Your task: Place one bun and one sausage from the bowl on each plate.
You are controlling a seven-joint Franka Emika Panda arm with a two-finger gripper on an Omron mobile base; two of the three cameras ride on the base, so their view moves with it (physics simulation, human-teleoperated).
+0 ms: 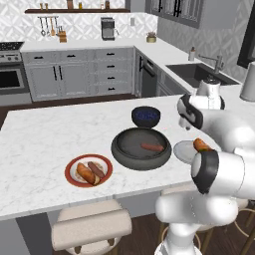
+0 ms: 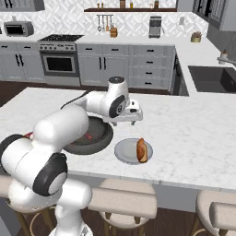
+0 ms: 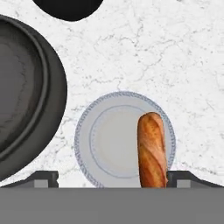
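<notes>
Bun [image 3: 152,149] on grey plate [image 3: 109,146], sausage [image 1: 152,147] in bowl [image 1: 124,154], pincer [image 3: 113,178] wide open, empty.

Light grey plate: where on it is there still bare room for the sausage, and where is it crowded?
On the light grey plate the bun lies along one side, towards the counter's open marble. The centre and the half nearer the dark grey bowl are bare. That bowl's rim sits close beside the plate, so that edge is tight. The remaining sausage lies in the bowl.
</notes>
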